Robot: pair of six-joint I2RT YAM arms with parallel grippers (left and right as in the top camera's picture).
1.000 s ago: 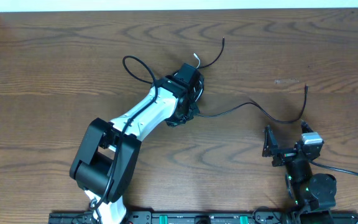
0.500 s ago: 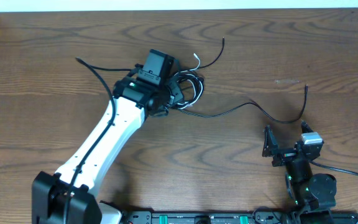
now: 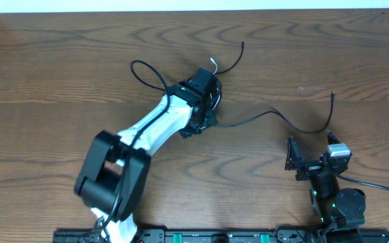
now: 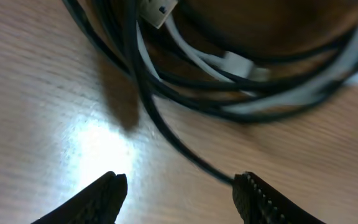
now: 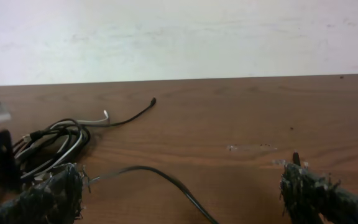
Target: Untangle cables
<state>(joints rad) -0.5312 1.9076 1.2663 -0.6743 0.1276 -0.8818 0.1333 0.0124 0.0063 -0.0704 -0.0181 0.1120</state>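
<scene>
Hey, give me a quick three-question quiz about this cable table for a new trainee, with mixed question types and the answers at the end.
1. True or false: the left gripper is shut tight.
2. Multiple choice: the right gripper is
A. gripping a cable end
B. open, apart from the tangle
C. pressed into the tangle
3. Fill in the blank: besides black ones, the tangle holds one ___ cable.

Key:
1. False. Its jaws stand apart just above the tangle.
2. B
3. The white cable.
</scene>
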